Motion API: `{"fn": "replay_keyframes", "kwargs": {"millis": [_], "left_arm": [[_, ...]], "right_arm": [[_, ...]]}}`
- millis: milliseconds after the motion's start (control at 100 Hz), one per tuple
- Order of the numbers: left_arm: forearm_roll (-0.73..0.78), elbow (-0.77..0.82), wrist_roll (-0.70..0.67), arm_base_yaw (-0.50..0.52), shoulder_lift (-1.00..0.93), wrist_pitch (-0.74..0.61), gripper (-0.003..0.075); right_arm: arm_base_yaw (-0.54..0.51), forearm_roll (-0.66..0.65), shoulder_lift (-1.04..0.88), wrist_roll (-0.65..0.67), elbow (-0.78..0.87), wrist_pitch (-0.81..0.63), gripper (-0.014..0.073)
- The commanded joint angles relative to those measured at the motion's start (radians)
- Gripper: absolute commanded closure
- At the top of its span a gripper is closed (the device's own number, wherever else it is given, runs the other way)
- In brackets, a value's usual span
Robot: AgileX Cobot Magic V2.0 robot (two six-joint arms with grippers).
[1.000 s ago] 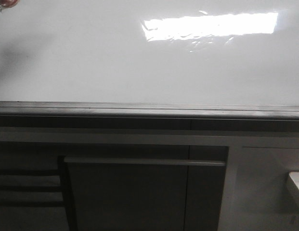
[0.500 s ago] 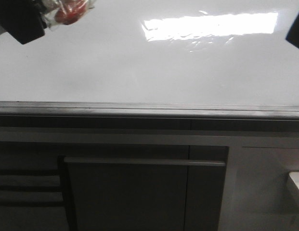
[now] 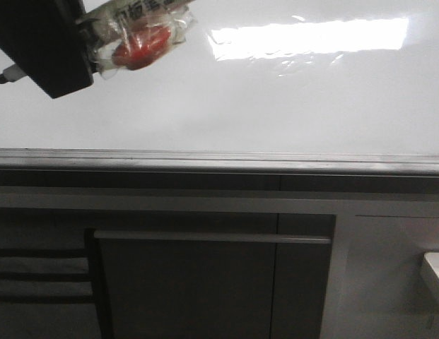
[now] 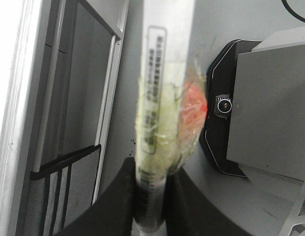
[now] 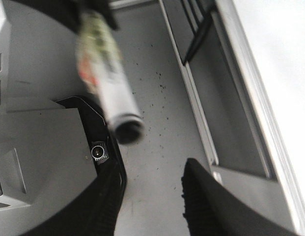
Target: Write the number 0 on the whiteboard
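The whiteboard [image 3: 276,106] is a glossy white board with a bright glare patch; no number 0 shows on its visible surface. My left gripper [image 3: 83,44] reaches in at the top left of the front view. It is shut on a marker [image 3: 145,28] wrapped in clear tape with a red patch, whose dark tip [image 3: 3,76] pokes out at the far left. In the left wrist view the jaws [image 4: 151,191] clamp the marker barrel [image 4: 162,73]. My right gripper [image 5: 152,196] stands open and empty, with the blurred marker [image 5: 110,93] ahead of it. It is outside the front view.
A grey metal edge strip [image 3: 219,161] runs along the board's near side. Below it are dark grey cabinet fronts with a long handle bar [image 3: 212,238] and a shelf rack [image 3: 35,275]. A white object [image 3: 437,272] sits at the lower right edge.
My left gripper with the marker has moved down and to the right, further into the front view. A dark shape at the right edge earlier is gone.
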Motion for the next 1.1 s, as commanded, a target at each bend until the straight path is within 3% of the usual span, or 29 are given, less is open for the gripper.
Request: {"fn": "replay_keyframes", "kwargs": {"millis": [0, 750, 1090], "left_arm": [[-0.018, -0.032, 0.001, -0.011, -0.020, -0.032, 0.0714], [-0.016, -0.032, 0.003, -0.011, -0.020, -0.036, 0.0714], [-0.010, -0.032, 0.003, -0.011, -0.020, -0.036, 0.0714]], "right_arm": [[0.042, 0.016, -0.015, -0.049, -0.033, -0.074, 0.0328], [0.073, 0.050, 0.081, -0.090, -0.033, -0.181, 0.0328], [0.073, 0.051, 0.093, -0.090, -0.033, -0.175, 0.0540]]}}
